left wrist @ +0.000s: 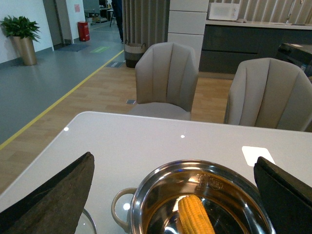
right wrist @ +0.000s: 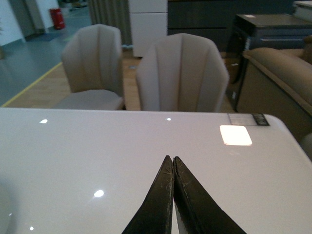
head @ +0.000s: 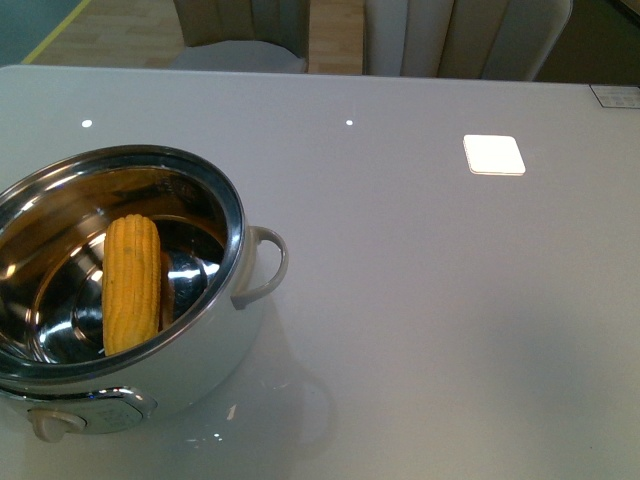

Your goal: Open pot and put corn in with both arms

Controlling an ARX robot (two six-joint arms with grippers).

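Pot (head: 236, 262) uncovered; corn (head: 131, 283) lying inside. Left gripper (left wrist: 170, 195) spread wide back from pot, nothing held; right gripper (right wrist: 173, 168) closed, empty. Task judged complete; arms to be retracted clear of rim.

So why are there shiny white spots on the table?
They are ceiling lights mirrored in the glossy table: front view shows two dots and a bright square; both wrist views catch them too. The pot glints inside around the corn.

Lidless pot (head: 236, 215) w/ corn (head: 131, 282); unobstructed above.
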